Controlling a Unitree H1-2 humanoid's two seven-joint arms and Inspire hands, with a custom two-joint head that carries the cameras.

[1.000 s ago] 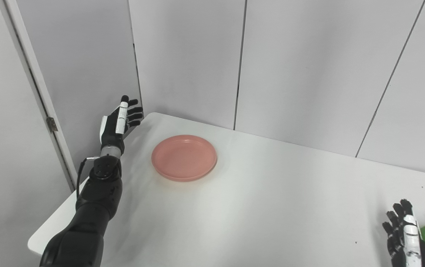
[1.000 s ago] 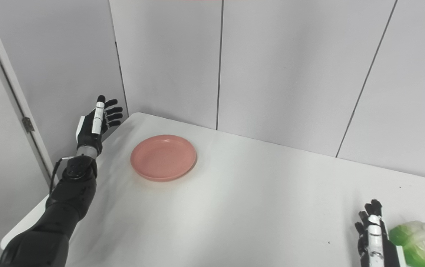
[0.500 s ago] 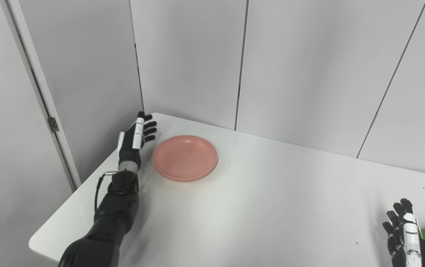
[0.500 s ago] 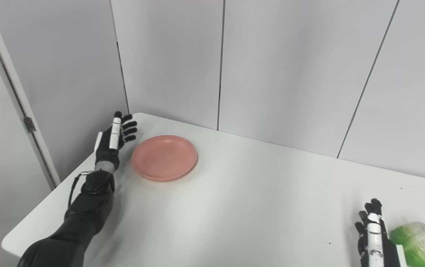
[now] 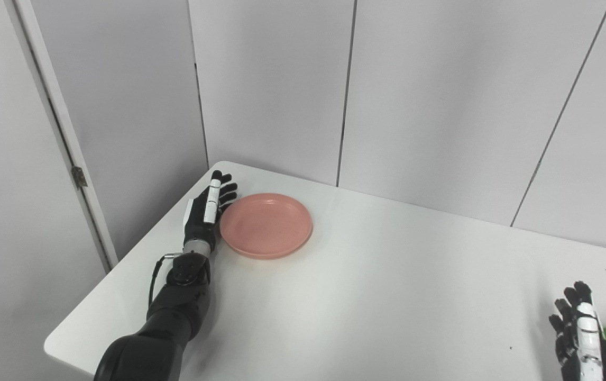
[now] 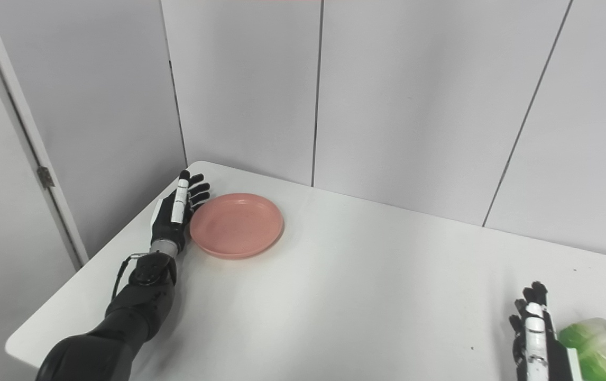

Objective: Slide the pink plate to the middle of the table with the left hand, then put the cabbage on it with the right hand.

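Down at the near edge, the right hand (image 6: 533, 330) stands edge-on to the camera with fingers straight and apart, holding nothing; its wrist and arm are cut off by the bottom of the frame. Just beside it, on the side away from the pink plate, sits the cabbage (image 6: 602, 349), pale green and glossy. Its lower part runs out of the picture, and in the left eye view only a sliver of it shows at the corner. Whether the hand touches the cabbage is hard to make out.

Across the white table (image 6: 366, 286), well apart from the cabbage, the dark left forearm (image 6: 139, 296) comes up from the bottom edge. The left hand (image 5: 205, 211) is flat and open, fingers extended and slightly spread, gripping nothing, set right against the plate's outer edge. Actual contact is too fine to judge.

The pink plate (image 5: 267, 224) lies flat and bare near the table's far corner, beside that hand, short of the table's middle.

The tabletop is plain and glossy white with a rounded corner just past the plate. Behind the plate rise grey wall panels (image 5: 440, 95) split by thin dark seams, and beyond the left hand stands a panel with a small hinge (image 5: 77, 177).
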